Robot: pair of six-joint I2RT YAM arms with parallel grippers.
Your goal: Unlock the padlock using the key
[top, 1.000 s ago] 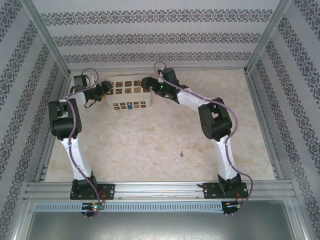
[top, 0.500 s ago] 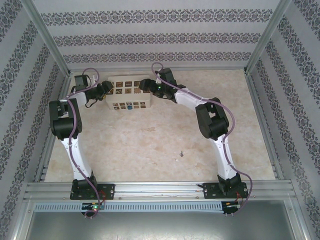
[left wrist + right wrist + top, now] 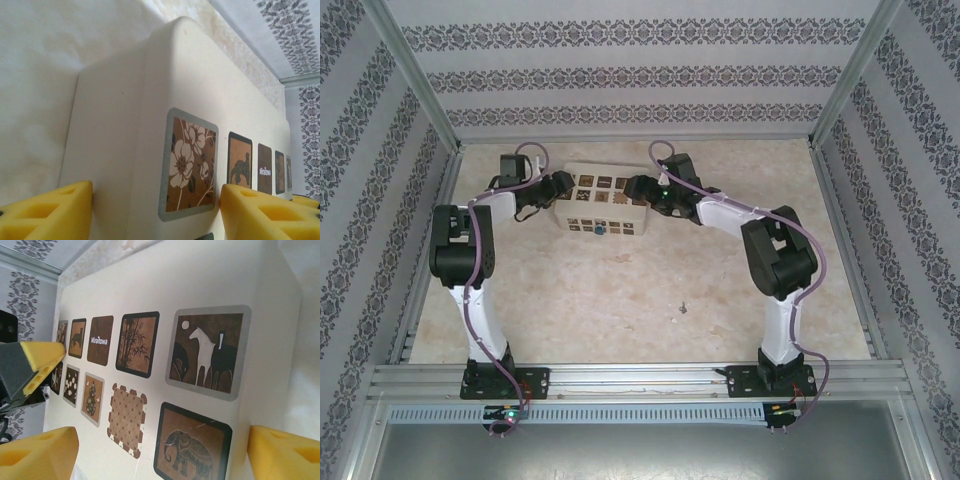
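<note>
The padlock (image 3: 597, 229), a tiny blue spot, hangs on the front face of the beige box (image 3: 605, 200) with dark patterned squares. Well nearer, the small pale key (image 3: 682, 309) lies alone on the table. My left gripper (image 3: 560, 190) clamps the box's left end; its yellow fingers (image 3: 50, 212) press the box (image 3: 130, 150) from both sides. On the right end sits my right gripper (image 3: 638, 188), and the box (image 3: 165, 295) lies between its yellow fingertips (image 3: 285, 452). The left gripper's finger (image 3: 42, 352) shows at the box's far end.
The table (image 3: 620, 290) is pale marble-patterned, walled by patterned panels on three sides with metal frame posts. A metal rail (image 3: 640, 378) with both arm bases runs along the near edge. Open floor lies between the box and the key.
The box has shifted to the right and a little nearer, carried between both grippers. Both arms moved right with it, and their jaws closed in slightly.
</note>
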